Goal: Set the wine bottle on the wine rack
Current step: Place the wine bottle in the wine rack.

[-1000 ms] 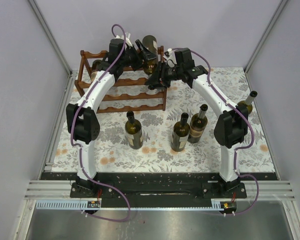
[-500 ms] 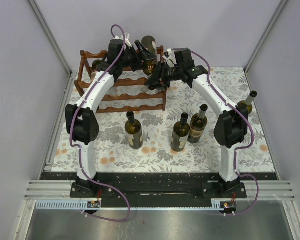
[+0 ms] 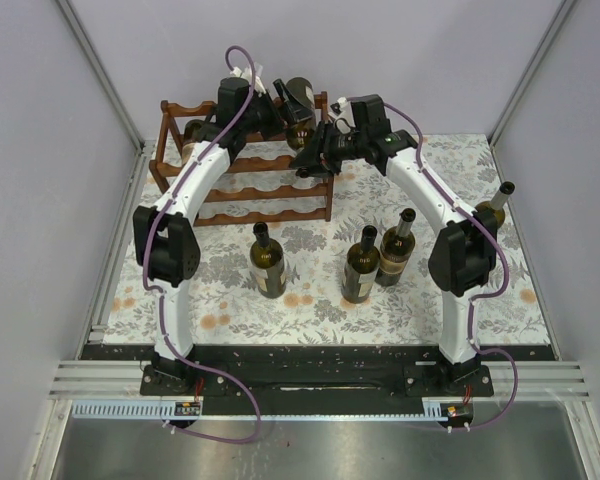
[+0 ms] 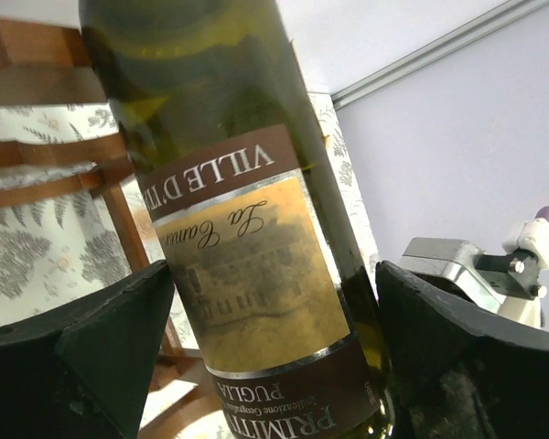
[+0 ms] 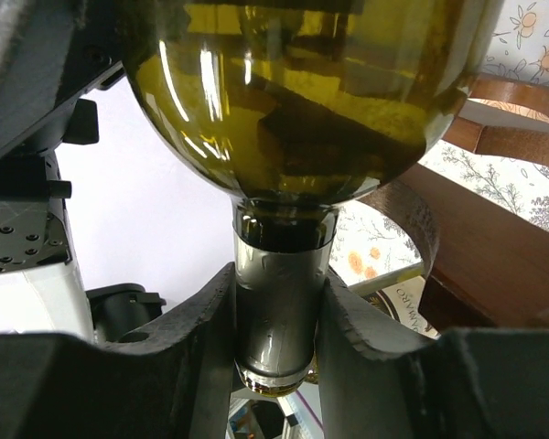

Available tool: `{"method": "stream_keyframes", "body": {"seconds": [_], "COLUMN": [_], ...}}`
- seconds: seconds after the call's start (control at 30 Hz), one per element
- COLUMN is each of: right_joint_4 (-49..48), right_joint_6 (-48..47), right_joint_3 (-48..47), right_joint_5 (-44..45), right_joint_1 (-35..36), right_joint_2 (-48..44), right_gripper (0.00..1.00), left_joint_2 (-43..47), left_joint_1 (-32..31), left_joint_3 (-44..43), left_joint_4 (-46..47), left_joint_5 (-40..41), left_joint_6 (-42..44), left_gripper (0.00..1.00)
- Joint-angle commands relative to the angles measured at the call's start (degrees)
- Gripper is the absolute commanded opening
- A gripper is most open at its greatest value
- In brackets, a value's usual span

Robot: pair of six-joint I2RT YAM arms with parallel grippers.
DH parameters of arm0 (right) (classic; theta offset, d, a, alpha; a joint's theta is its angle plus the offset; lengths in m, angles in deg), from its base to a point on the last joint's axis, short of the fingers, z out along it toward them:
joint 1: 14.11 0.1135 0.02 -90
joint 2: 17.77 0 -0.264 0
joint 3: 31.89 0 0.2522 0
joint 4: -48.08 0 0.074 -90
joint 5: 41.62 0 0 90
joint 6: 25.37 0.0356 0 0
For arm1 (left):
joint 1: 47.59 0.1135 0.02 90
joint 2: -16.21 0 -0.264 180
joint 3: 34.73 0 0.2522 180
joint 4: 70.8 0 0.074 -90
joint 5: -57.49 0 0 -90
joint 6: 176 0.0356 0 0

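A dark green wine bottle (image 3: 299,108) with a gold and brown label (image 4: 252,265) is held tilted over the right end of the reddish-brown wine rack (image 3: 242,188). Its base points to the back and its neck towards the front. My left gripper (image 3: 273,112) is opening around the bottle's body; in the left wrist view (image 4: 274,302) a black finger sits on each side of the label. My right gripper (image 3: 316,152) is shut on the neck (image 5: 279,311), just below the shoulder (image 5: 302,101). Rack rails show behind the bottle (image 4: 37,55) (image 5: 494,238).
Another bottle (image 3: 192,140) lies in the rack's top left. Three bottles stand on the floral mat in front of the rack (image 3: 268,262) (image 3: 361,265) (image 3: 396,250), and one at the right edge (image 3: 492,210). Grey walls close in the back and sides.
Both grippers and the bottle have barely moved. The left gripper has opened further; the right grip is unchanged.
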Motion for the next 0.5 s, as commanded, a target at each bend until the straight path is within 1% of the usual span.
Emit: {"method": "stream_keyframes", "body": {"seconds": [0.0,0.03,0.23,0.27,0.4,0.47], "right_joint_4": [-10.1,-10.01,-10.36,-10.45,-11.59,-12.38], "right_joint_6": [1.17,1.26,1.87,1.79,2.31,2.49], "right_joint_3": [-4.35,-4.35,-3.38,-3.12,-0.49,0.92], "right_joint_5": [-2.91,-2.99,-2.73,-2.9,-2.56,-2.55], "right_joint_1": [-4.15,-4.15,-4.15,-4.15,-4.06,-4.06], "right_joint_2": [-5.83,-5.83,-6.01,-6.1,-6.8,-7.15], "right_gripper": [0.12,0.12,0.13,0.16,0.3,0.36], "left_joint_2": [-3.24,-3.33,-3.59,-3.59,-3.42,-3.33], "left_joint_1": [1.35,1.35,1.35,1.44,1.35,1.35], "left_joint_3": [1.65,1.57,1.39,1.39,1.39,1.3], "left_joint_4": [-6.97,-7.05,-7.14,-7.23,-7.58,-7.67], "left_joint_5": [1.79,1.71,1.7,1.71,1.53,1.27], "left_joint_6": [15.25,15.34,15.78,15.96,16.57,16.75], "left_gripper": [0.97,0.99,0.99,0.99,0.99,0.99]}}
